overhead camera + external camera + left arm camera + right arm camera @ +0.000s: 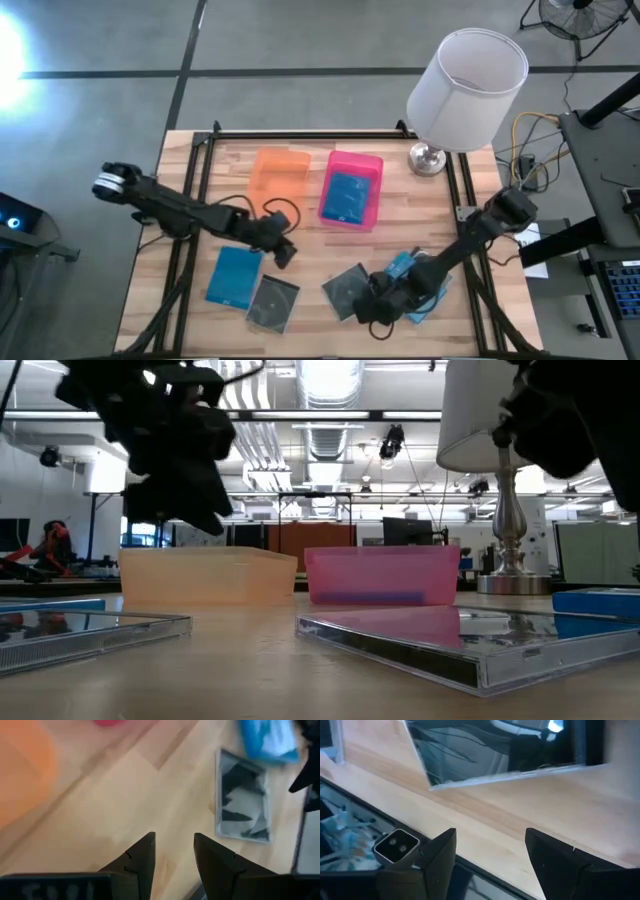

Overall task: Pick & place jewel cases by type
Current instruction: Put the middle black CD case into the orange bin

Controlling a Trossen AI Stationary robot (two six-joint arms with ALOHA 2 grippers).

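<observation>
Five jewel cases show in the high view. One blue case [349, 198] lies in the pink tray [372, 165]. Another blue case [234, 277] lies flat on the table beside a dark case [273, 302]. A second dark case [346, 289] and a third blue case [428, 287] lie flat near my right arm. My left gripper [284, 252] [174, 851] hovers open above bare wood, between the orange tray [281, 172] and the left pair of cases. My right gripper [373, 312] [490, 852] is open near the table's near edge, beside the second dark case [500, 750].
A white-shaded lamp [463, 85] stands at the table's far right corner. A black frame rail [300, 136] runs along the far edge. Bare wood lies between the trays and the cases. In the low view both dark cases [80, 630] [450, 635] lie in the foreground.
</observation>
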